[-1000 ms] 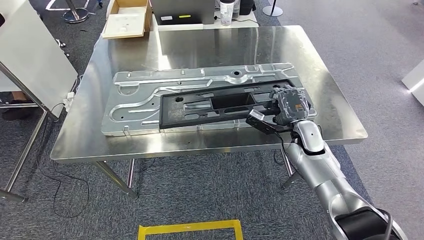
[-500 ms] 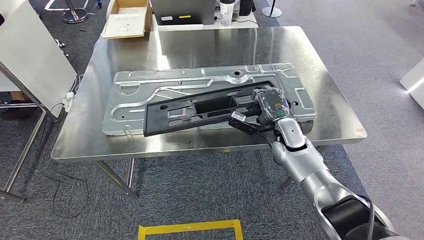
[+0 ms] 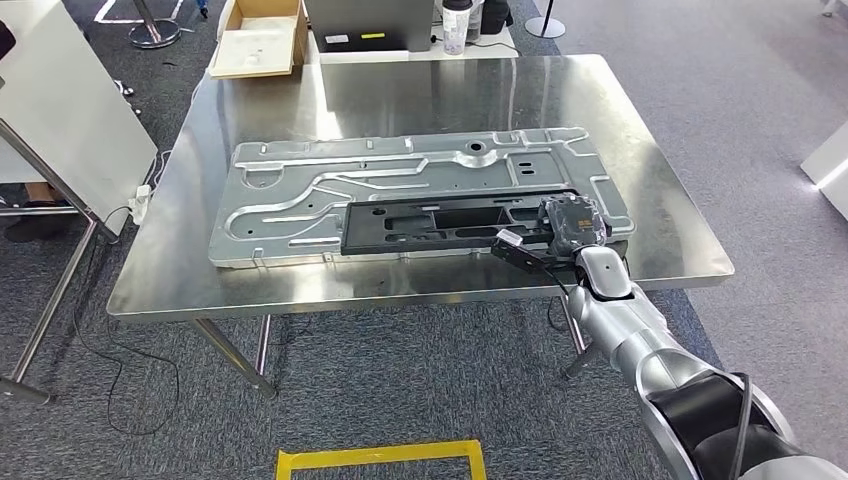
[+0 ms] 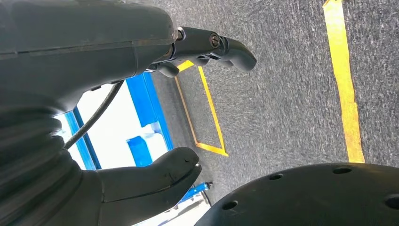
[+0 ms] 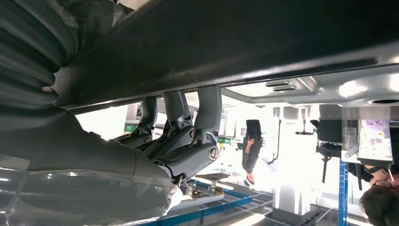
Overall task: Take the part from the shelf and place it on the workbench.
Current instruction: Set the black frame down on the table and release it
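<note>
One black part (image 3: 450,222) on one silver plate (image 3: 300,195), one table (image 3: 660,200), right hand (image 3: 568,222) gripping the part's right end, left hand (image 4: 141,122) empty, fingers apart.

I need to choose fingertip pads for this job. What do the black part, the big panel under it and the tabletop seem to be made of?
Black part: matte, dull, probably plastic or coated metal. Panel: stamped sheet metal, pale grey, pressed ribs and holes. Workbench: brushed stainless steel, judging by its reflections.
</note>
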